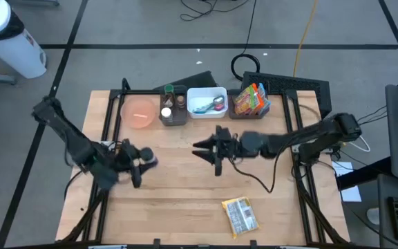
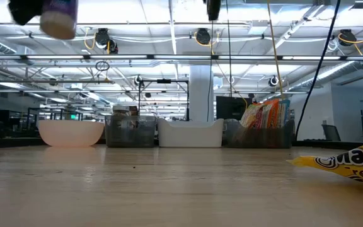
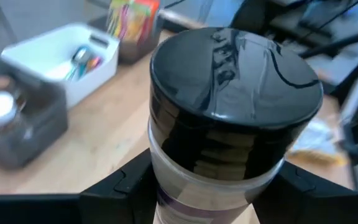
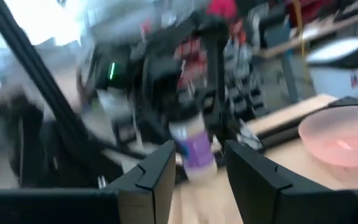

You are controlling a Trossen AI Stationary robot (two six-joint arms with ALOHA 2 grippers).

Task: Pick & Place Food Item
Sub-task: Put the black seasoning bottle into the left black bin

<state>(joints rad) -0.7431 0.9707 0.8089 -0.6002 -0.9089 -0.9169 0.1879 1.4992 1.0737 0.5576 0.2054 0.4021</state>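
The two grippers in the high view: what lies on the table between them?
Nothing: in the high view the wooden table is bare between the left gripper, holding a black-lidded jar, and the empty right gripper.

A robotics lab in an open industrial hall. Exposed ceiling trusses (image 2: 188, 60) hang overhead, monitors (image 2: 232, 107) stand behind, and cables (image 1: 254, 28) trail across a taped floor (image 1: 150, 41).

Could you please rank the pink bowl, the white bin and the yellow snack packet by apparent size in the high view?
1. White bin
2. Pink bowl, only slightly smaller in footprint, so nearly tied
3. Yellow snack packet
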